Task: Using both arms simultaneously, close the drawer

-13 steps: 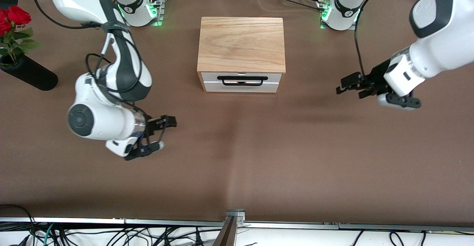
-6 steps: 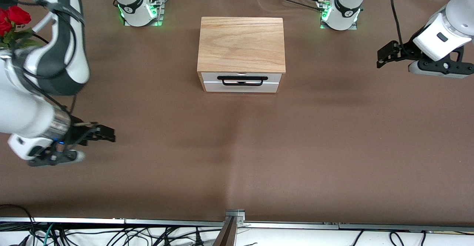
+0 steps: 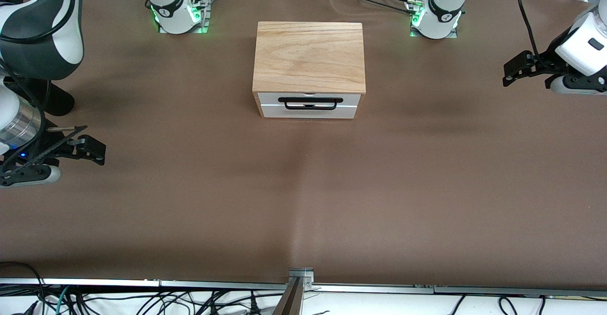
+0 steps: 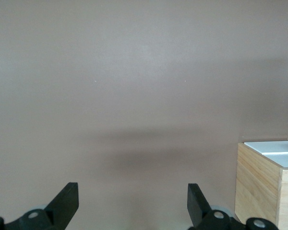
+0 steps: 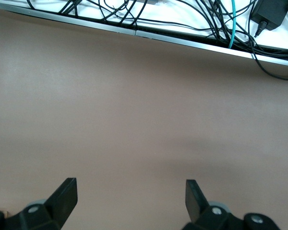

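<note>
The oak-coloured box (image 3: 309, 56) stands mid-table between the two bases. The drawer's white front panel (image 3: 308, 111) with its black wire handle (image 3: 310, 102) sits in against the box, and no tray shows. My right gripper (image 3: 90, 148) is open and empty over the table at the right arm's end, well apart from the box. My left gripper (image 3: 514, 70) is open and empty over the left arm's end. The left wrist view shows wide-apart fingers (image 4: 67, 201) and a corner of the box (image 4: 264, 189). The right wrist view shows wide-apart fingers (image 5: 66, 194) over bare cloth.
A black vase (image 3: 60, 102) lies at the right arm's end, mostly hidden by the right arm. A metal table edge (image 5: 134, 32) with loose cables (image 5: 201, 19) shows in the right wrist view. The brown cloth (image 3: 303, 187) spreads in front of the drawer.
Both arms have swung outward from the drawer to their own ends of the table, grippers open throughout. The box and drawer have not moved.
</note>
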{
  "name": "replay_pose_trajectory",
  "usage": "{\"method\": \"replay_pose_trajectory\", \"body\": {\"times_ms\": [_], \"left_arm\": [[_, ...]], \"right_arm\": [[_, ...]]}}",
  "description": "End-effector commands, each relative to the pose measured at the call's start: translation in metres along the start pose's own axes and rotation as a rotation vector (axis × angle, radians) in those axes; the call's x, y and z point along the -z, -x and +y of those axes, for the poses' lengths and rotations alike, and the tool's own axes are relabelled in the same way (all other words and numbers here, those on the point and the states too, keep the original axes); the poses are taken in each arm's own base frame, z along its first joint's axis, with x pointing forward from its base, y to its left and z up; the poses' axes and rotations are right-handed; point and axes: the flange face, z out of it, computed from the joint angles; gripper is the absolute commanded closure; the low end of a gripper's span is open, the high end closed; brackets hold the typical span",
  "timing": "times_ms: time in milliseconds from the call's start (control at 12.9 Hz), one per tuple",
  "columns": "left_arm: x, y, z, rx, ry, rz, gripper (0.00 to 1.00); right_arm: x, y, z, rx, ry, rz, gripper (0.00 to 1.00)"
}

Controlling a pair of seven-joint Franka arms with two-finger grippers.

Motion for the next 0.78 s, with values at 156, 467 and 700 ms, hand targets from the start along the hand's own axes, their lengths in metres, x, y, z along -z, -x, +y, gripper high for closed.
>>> {"method": "replay_pose_trajectory", "body": {"times_ms": [156,467,700], "left_arm": [[0.008,-0.003,0.000,-0.002,-0.015,0.004,0.00],[0.009,-0.003,0.002,-0.005,-0.013,0.008,0.00],[0.009,-0.004,0.004,-0.006,-0.004,0.009,0.00]], "right_arm": [[0.029,0.011,0.006,-0.006,0.001,0.027,0.00],[0.023,0.049,0.048,-0.056,-0.091,-0.013,0.00],[0.018,0.087,0.055,-0.061,-0.120,-0.046,0.00]]}}
